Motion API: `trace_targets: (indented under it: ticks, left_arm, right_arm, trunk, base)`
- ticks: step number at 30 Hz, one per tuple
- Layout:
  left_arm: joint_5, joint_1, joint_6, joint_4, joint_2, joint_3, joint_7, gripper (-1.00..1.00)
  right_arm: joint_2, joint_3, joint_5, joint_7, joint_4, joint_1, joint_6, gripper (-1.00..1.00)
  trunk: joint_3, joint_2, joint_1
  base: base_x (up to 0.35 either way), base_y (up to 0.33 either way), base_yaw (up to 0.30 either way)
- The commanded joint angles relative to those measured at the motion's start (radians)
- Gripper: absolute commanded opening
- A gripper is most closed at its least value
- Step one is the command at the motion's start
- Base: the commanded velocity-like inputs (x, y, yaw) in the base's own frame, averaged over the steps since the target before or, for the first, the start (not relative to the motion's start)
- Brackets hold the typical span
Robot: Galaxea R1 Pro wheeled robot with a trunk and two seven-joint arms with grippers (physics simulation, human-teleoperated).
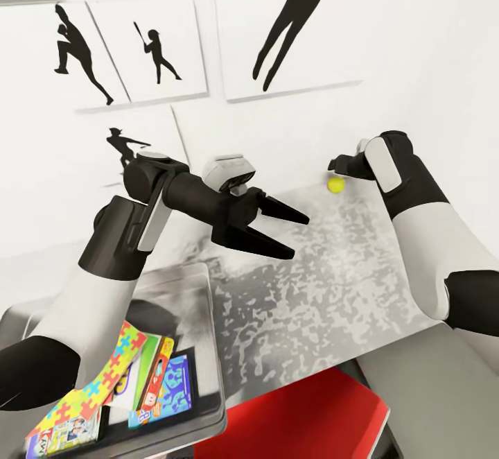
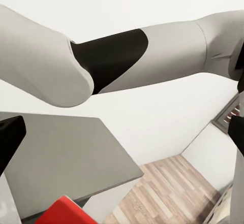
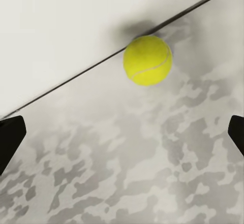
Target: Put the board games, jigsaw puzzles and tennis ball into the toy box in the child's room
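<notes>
The tennis ball (image 1: 336, 184) (image 3: 147, 60), small and yellow-green, lies on the table (image 1: 333, 286) close to its far edge by the wall. Just short of the ball my right gripper (image 1: 344, 165) (image 3: 122, 135) is open, its dark fingertips (image 3: 10, 137) spread wide with the ball ahead of them, untouched. Over the middle of the table my left gripper (image 1: 300, 237) hangs open and empty. The grey toy box (image 1: 208, 292) stands at the table's near left. It holds a jigsaw puzzle (image 1: 104, 383), a blue board game (image 1: 173, 379) and a green-edged board game (image 1: 147, 370), leaning together.
A red seat (image 1: 312, 417) (image 2: 63, 211) sits below the table's near edge. White wall panels with black player silhouettes (image 1: 156, 50) rise right behind the table. In the left wrist view my right arm (image 2: 112, 56) crosses above the table corner (image 2: 76, 158), with wooden floor (image 2: 168, 193) beyond.
</notes>
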Motion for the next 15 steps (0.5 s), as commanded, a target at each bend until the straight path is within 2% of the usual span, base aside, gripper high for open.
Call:
trace_targets:
  ticks: [1, 15]
  left_arm:
    - [0.001, -0.001, 0.011, 0.000, 0.000, -0.001, -0.003, 1.00]
    - [0.000, 0.000, 0.011, 0.000, 0.000, 0.001, -0.003, 1.00]
  right_arm:
    - [-0.002, 0.005, -0.010, -0.010, -0.001, -0.001, 0.002, 1.00]
    - [-0.004, 0.005, -0.008, -0.010, -0.001, -0.003, 0.001, 1.00]
  trunk:
    - [-0.003, -0.002, 0.000]
    - [-0.026, -0.002, 0.000]
  base:
    - [0.000, 0.000, 0.000]
    - [0.000, 0.000, 0.000]
